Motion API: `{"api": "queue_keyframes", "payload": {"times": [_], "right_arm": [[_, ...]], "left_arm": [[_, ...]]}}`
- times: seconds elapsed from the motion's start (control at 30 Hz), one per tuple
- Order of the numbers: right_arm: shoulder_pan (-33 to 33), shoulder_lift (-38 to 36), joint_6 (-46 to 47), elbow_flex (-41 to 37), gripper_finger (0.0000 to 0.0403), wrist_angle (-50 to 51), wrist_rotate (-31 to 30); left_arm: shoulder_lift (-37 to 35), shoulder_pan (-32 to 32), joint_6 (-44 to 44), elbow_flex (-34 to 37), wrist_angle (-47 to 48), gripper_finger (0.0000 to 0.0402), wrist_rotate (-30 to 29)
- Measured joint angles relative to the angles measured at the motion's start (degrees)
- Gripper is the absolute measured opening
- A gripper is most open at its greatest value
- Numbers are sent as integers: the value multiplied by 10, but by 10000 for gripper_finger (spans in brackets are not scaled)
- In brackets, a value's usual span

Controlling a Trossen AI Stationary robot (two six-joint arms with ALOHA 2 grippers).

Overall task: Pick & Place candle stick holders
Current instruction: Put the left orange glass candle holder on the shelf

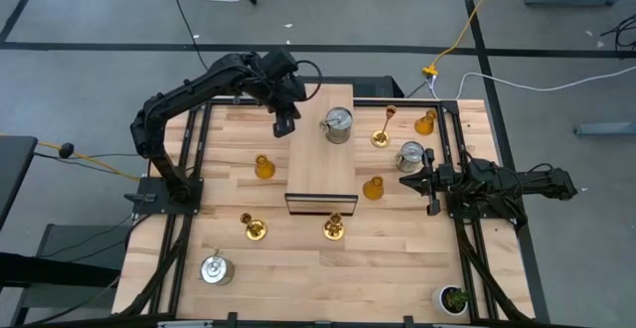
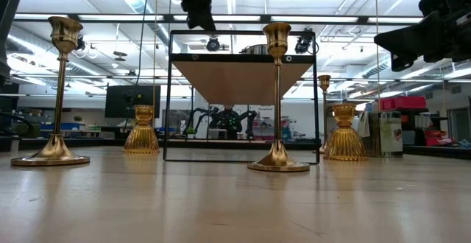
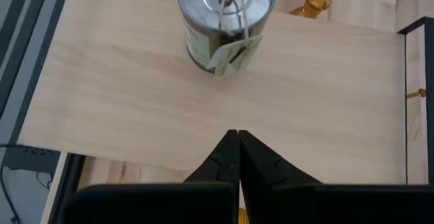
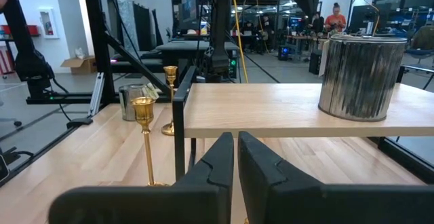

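Standing ahead of the left gripper (image 3: 238, 157), whose clenched fingers grasp nothing, a silver can (image 3: 226, 22) sits on the wooden shelf (image 3: 135, 95); right gripper (image 4: 234, 157) likewise clenched, gold candlestick (image 4: 144, 137) beside it

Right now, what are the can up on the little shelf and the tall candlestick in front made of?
The can looks like bare silver metal: its lid gleams and its side shows brushed streaks. The tall candlestick looks like polished brass or gold-coloured metal, mirror-shiny. The shelf top seems pale wood, with faint grain.
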State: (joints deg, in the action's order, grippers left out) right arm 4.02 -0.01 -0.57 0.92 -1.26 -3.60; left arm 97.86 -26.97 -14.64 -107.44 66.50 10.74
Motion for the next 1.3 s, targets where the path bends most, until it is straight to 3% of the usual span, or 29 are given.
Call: {"api": "queue_keyframes", "payload": {"times": [0.27, 0.53, 0.8, 1.07, 1.3], "right_arm": [[0, 0, 0, 0, 27, 0, 0], [0, 0, 0, 0, 27, 0, -2], [0, 0, 0, 0, 27, 0, -1], [0, 0, 0, 0, 27, 0, 1], [0, 0, 0, 0, 27, 0, 0]], "left_arm": [[0, 2, 0, 7, -22, 3, 0], [-97, 1, 27, 181, -143, 3, 29], [-215, 1, 59, 325, -188, 4, -4], [-297, 1, 67, 429, -200, 9, -21], [-340, 1, 71, 480, -204, 11, -21]]}}
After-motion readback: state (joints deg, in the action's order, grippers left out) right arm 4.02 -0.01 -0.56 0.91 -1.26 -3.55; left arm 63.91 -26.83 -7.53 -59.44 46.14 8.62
